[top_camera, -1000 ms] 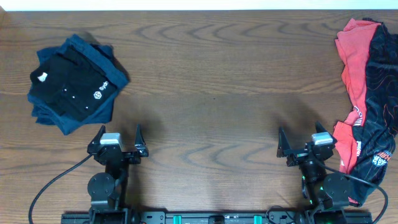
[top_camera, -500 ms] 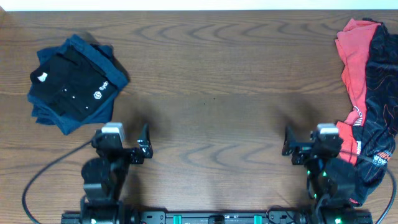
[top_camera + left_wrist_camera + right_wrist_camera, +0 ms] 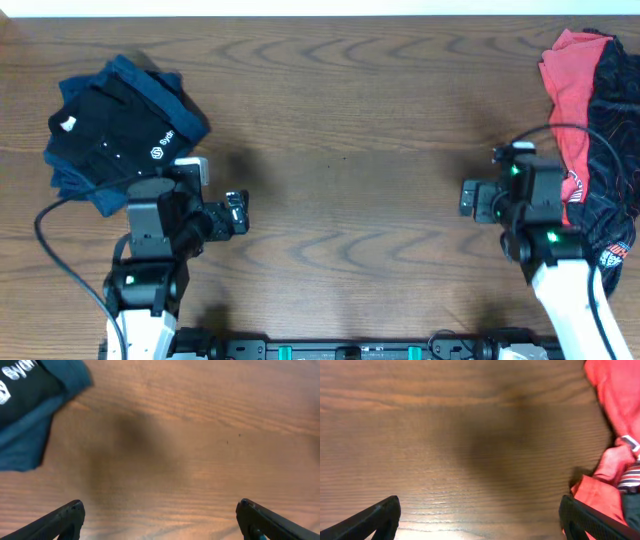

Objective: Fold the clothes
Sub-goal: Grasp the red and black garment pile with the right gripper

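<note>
1. Left hand (image 3: 159,506) is away from the desk's (image 3: 340,120) near edge and pushed forward. Its arm now overlaps the corner of the navy-and-black pile (image 3: 115,130), which sits ahead-left of the hand.
2. Right hand (image 3: 479,500) has advanced too, and its arm now covers part of the coral-red T-shirt (image 3: 570,80) just right of the hand.

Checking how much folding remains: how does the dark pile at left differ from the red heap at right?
The dark pile is a compact folded stack; the red heap sprawls crumpled. The dark pile is black over navy; the red heap mixes coral and patterned black. Both lie on the table.
</note>
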